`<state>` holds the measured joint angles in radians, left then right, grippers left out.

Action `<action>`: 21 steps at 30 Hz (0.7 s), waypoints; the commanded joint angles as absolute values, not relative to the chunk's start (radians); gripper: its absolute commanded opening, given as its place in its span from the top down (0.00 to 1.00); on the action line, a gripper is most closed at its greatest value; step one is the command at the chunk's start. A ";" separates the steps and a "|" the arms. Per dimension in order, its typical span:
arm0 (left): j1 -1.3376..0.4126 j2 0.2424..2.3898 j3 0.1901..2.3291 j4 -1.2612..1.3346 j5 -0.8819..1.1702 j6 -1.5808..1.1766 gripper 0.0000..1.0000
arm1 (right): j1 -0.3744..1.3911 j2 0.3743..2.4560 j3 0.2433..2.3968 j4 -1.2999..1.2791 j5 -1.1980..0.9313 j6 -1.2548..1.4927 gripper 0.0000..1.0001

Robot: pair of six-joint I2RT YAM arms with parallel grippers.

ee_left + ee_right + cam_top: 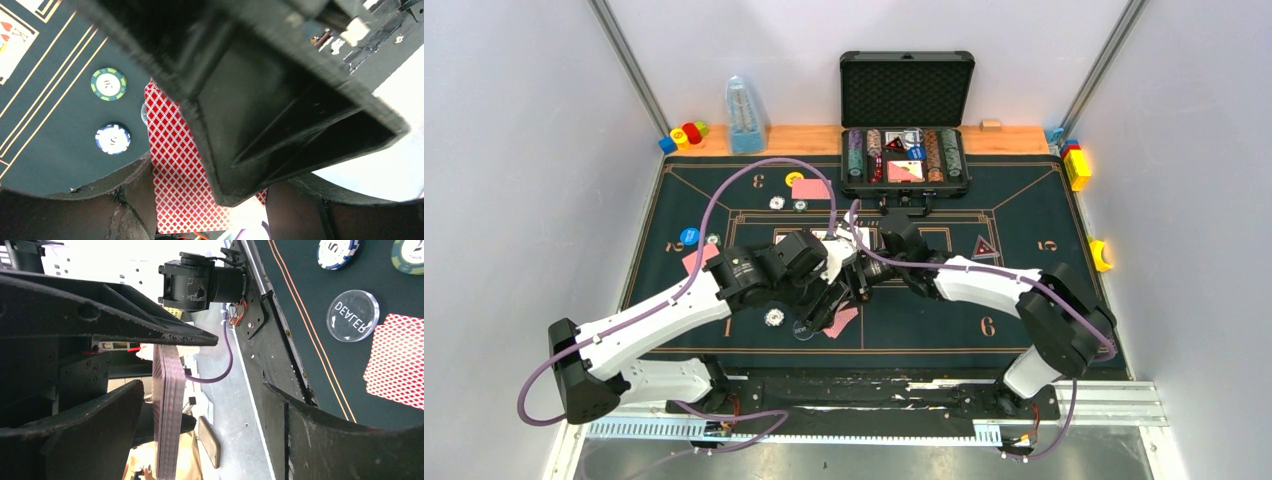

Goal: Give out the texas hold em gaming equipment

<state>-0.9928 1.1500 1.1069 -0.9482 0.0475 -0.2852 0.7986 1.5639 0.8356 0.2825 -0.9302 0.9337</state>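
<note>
My two grippers meet over the middle of the green mat (1024, 200). My left gripper (842, 288) (212, 200) is shut on a deck of red-backed cards (180, 170), held in the air. The deck shows edge-on in the right wrist view (167, 405). My right gripper (866, 270) (205, 390) is open, with its left finger (100, 425) close beside the deck. A clear dealer button (802, 328) (352, 316) and two overlapping red-backed cards (841, 320) (397, 365) lie on the mat below. A green chip (108, 83) and a blue-white chip (113, 138) lie nearby.
An open black case (906, 75) with rows of chips stands at the mat's far edge. A yellow disc (794, 179), a pink card (812, 189), a blue disc (689, 236) and loose chips (776, 202) lie far left. A blue bottle (744, 115) and toy blocks (686, 133) stand behind.
</note>
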 commanded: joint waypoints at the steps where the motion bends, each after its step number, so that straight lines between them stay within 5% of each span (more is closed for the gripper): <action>1: -0.993 1.126 1.113 -0.912 0.041 -0.272 1.00 | 0.822 1.603 0.894 0.325 -1.006 0.943 0.13; 21: -0.994 1.103 1.105 -0.913 0.038 -0.270 1.00 | 0.769 1.476 0.890 0.042 -0.812 0.772 0.13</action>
